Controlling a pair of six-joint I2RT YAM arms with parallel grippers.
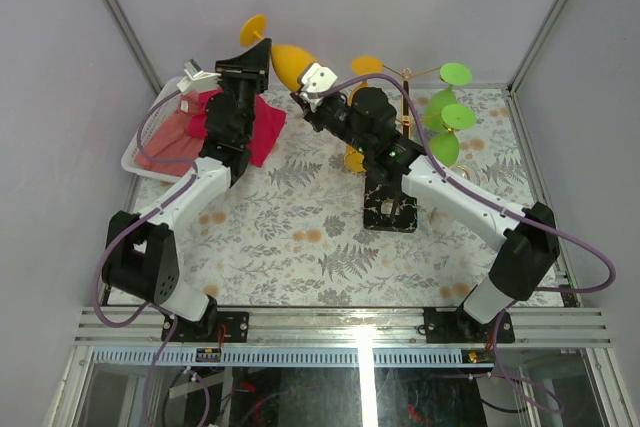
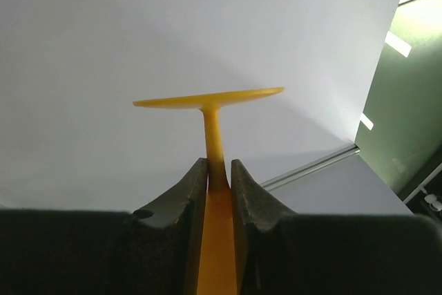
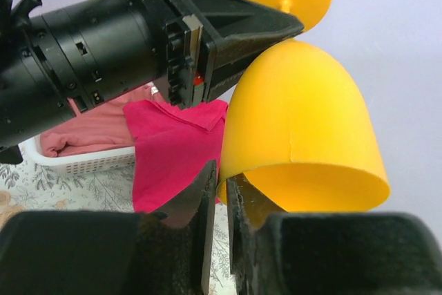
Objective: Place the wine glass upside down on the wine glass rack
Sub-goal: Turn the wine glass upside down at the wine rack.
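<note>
An orange-yellow wine glass (image 1: 290,63) is held in the air on its side, foot to the back left. My left gripper (image 1: 250,59) is shut on its stem (image 2: 213,136), with the round foot (image 2: 207,98) just past the fingertips. My right gripper (image 1: 316,81) straddles the bowl's rim (image 3: 304,122), one finger outside and one finger (image 3: 252,198) inside, with a thin gap between them. Whether they still pinch the rim does not show. The wine glass rack (image 1: 405,77), a gold pole on a black base (image 1: 385,215), stands right of the glass behind my right arm.
Green glasses (image 1: 447,112) and two more yellow ones (image 1: 366,67) hang upside down on the rack. A white basket (image 1: 140,162) with pink and red cloths (image 1: 262,127) sits at the back left, under my left arm. Grey walls close in behind.
</note>
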